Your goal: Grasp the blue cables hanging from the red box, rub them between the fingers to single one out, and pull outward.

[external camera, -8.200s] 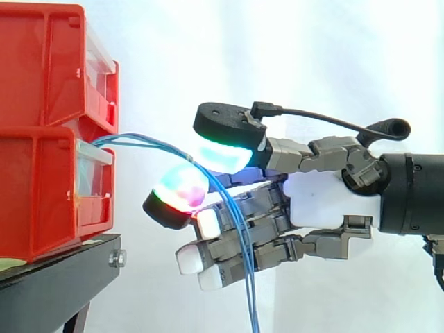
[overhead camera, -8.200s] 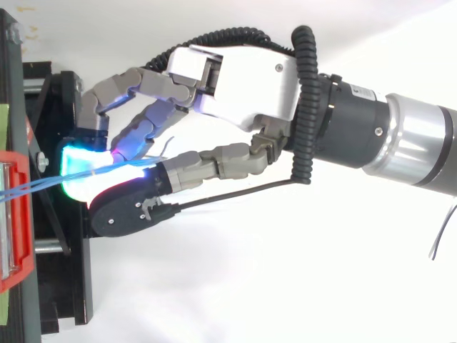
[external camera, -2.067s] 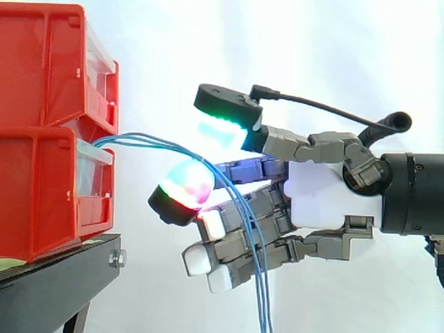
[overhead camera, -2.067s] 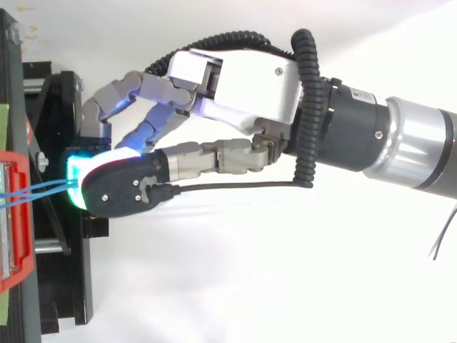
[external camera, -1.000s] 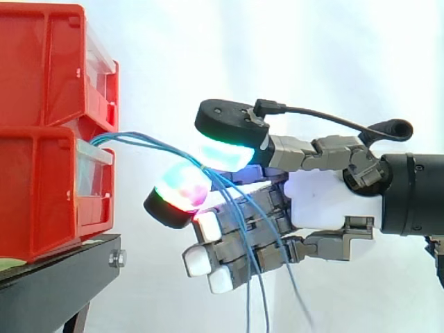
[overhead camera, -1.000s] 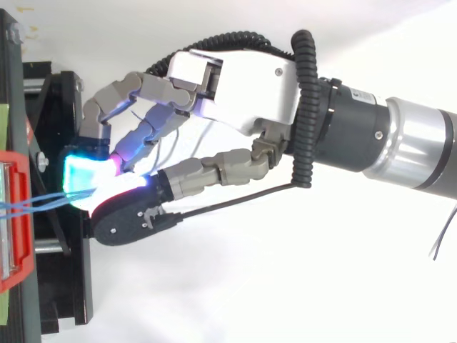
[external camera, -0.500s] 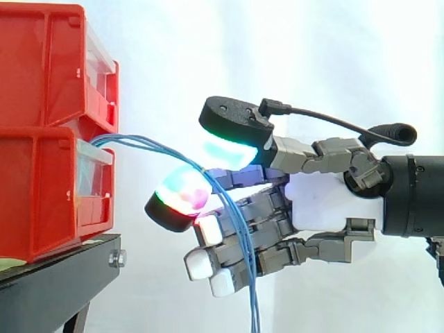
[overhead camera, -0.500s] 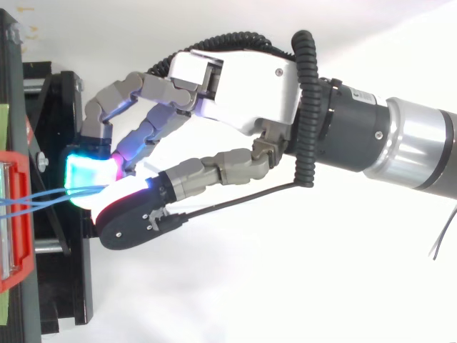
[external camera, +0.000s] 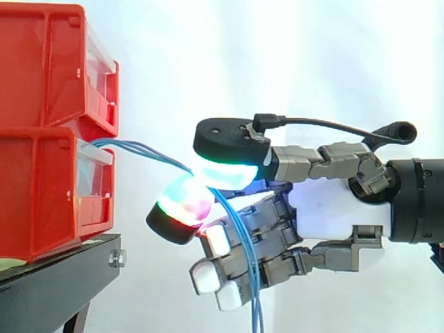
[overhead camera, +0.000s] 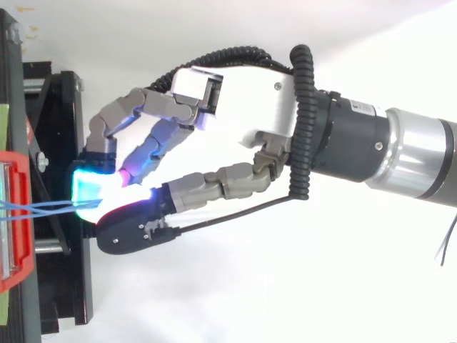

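Curtain (external camera: 291,55) behind two bins (external camera: 41,194); fingers (external camera: 223,139) pinch three cables (external camera: 142,148).

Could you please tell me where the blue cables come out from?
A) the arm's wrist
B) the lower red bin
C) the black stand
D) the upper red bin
B: the blue cables leave the front of the lower red bin and run across to the hand, which pinches them.

I see a black stand (external camera: 55,291) below and ahead of the robot hand (external camera: 333,208), a bolt (external camera: 116,259) on its edge, and a white curtain (external camera: 312,55) behind.
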